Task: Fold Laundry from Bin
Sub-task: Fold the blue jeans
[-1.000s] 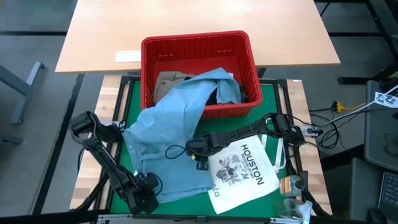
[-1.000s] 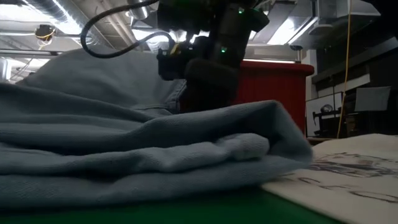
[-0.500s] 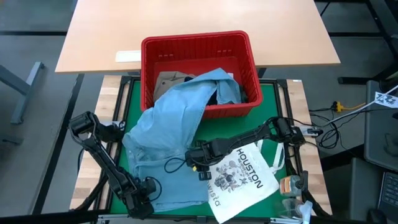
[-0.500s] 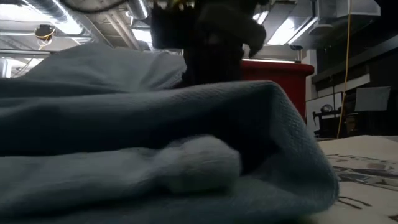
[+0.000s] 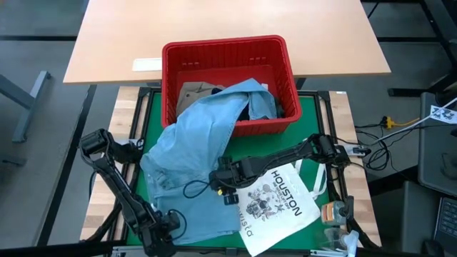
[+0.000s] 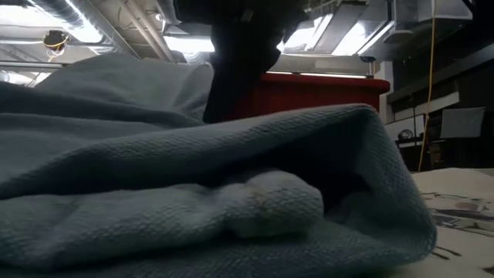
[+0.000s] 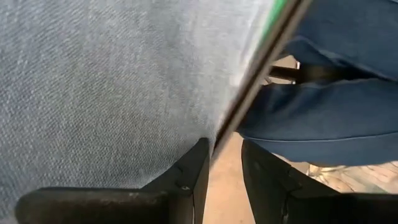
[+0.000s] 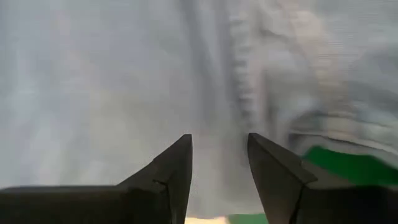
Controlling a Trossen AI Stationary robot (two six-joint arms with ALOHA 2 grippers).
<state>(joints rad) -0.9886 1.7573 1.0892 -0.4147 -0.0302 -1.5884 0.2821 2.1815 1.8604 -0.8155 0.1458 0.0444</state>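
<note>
Denim garment (image 5: 194,153), light blue, is draped from the red bin (image 5: 227,53) over its near rim onto the green surface (image 5: 308,114). Left gripper (image 5: 163,235) is set at the garment's near edge, jaws narrowly parted; a pinch on cloth cannot be told. Right gripper (image 5: 221,173) is raised above the denim mid-surface, jaws parted. White tote bag (image 5: 277,200) lies right of it.
</note>
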